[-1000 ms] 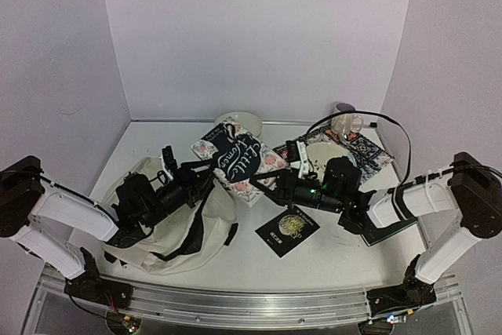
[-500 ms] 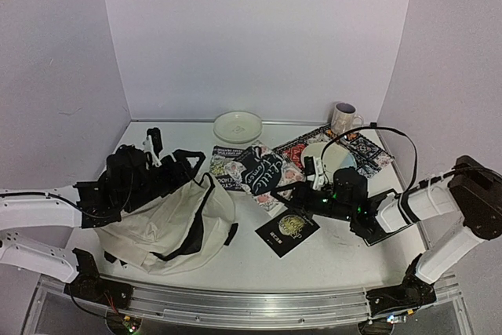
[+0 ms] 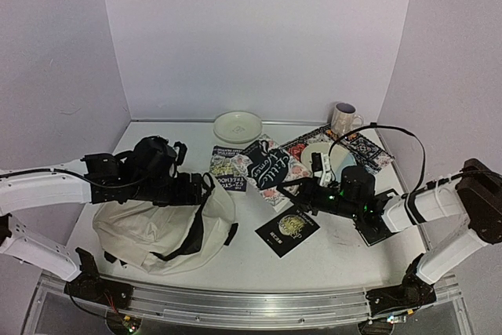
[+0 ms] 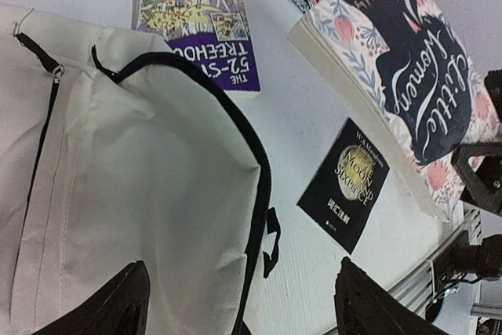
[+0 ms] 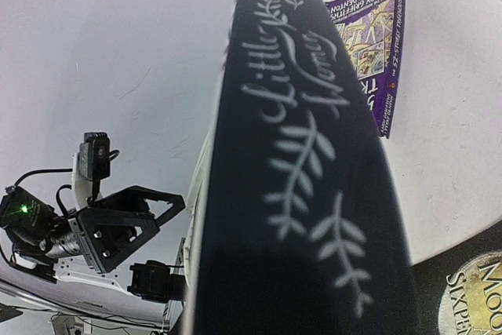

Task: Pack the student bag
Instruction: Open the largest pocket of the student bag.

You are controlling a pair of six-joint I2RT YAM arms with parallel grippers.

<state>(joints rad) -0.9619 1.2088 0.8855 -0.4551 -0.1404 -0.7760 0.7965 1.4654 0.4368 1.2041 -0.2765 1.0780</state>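
The student bag (image 3: 145,229) is a cream backpack lying flat at the front left, with its black zipper edge (image 4: 255,162) curving across the left wrist view. My left gripper (image 3: 196,191) hovers over the bag's right edge, open, with both black fingertips (image 4: 118,304) wide apart and nothing between them but the bag (image 4: 118,178) below. My right gripper (image 3: 302,190) is shut on the "Little Women" book (image 3: 269,169) and holds it tilted above the table. The book's dark spine (image 5: 306,154) fills the right wrist view and hides the fingers.
A purple paperback (image 3: 227,167) lies behind the bag, also in the left wrist view (image 4: 200,13). A black paperback (image 3: 288,229) lies front centre. A pale bowl (image 3: 238,125), a mug (image 3: 343,118) and a patterned placemat (image 3: 370,151) with a white plate (image 3: 328,154) sit at the back.
My left gripper drew back from the "Little Women" book, then came down over the bag's right edge. My right gripper carried the "Little Women" book to the right.
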